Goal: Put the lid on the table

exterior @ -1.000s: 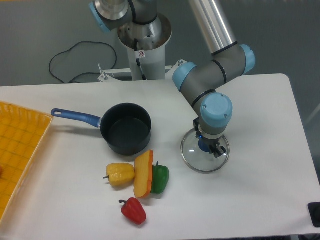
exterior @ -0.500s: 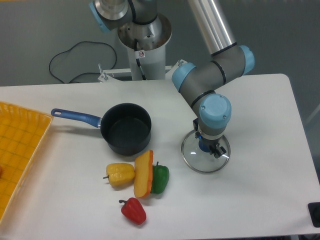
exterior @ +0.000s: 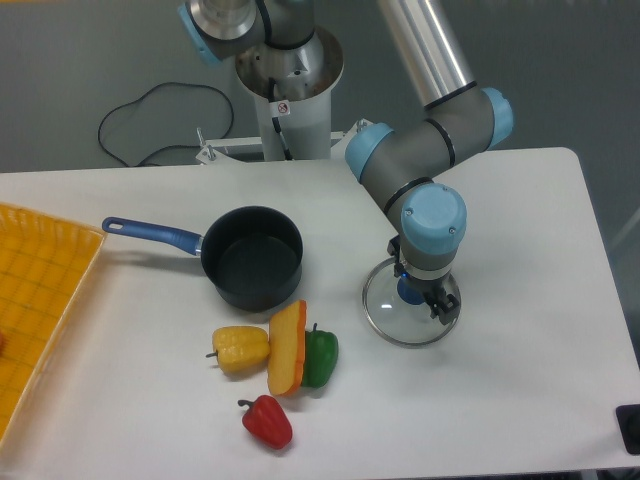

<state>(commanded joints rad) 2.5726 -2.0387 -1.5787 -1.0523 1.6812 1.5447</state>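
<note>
One lid [exterior: 392,314] flat on the desk [exterior: 520,260], right of centre | gripper [exterior: 425,297] over its blue knob, jaws open | step: set-down | next: keep lifting straight up

We see a black saucepan [exterior: 252,257], yellow pepper [exterior: 241,349], orange wedge [exterior: 287,348], green pepper [exterior: 321,358], red pepper [exterior: 267,421], and yellow tray [exterior: 35,300].
</note>
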